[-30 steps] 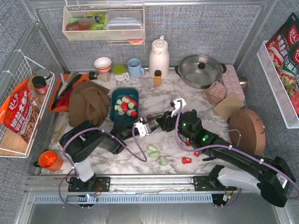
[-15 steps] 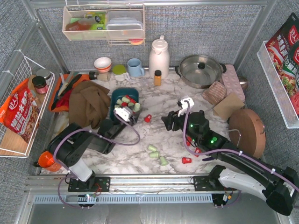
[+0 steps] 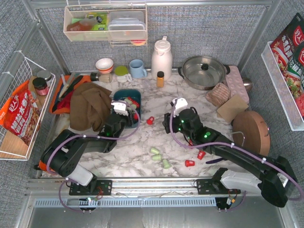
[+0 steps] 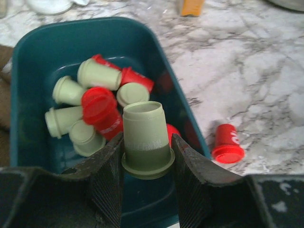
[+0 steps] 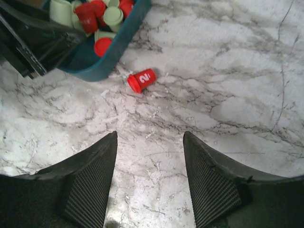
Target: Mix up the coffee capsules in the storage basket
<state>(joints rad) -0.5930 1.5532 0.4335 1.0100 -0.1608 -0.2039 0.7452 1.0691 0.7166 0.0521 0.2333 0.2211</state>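
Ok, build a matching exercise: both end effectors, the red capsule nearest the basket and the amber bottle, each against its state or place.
1 left end effector
2 right end effector
3 red capsule
4 amber bottle

A open, empty, over the marble table
B beside the white jug
C shut on a green capsule above the storage basket
D on the table just outside the basket

Pairs: 1-C, 2-A, 3-D, 4-B

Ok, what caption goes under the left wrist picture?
Left gripper holds a green capsule over the teal basket of red and green capsules.
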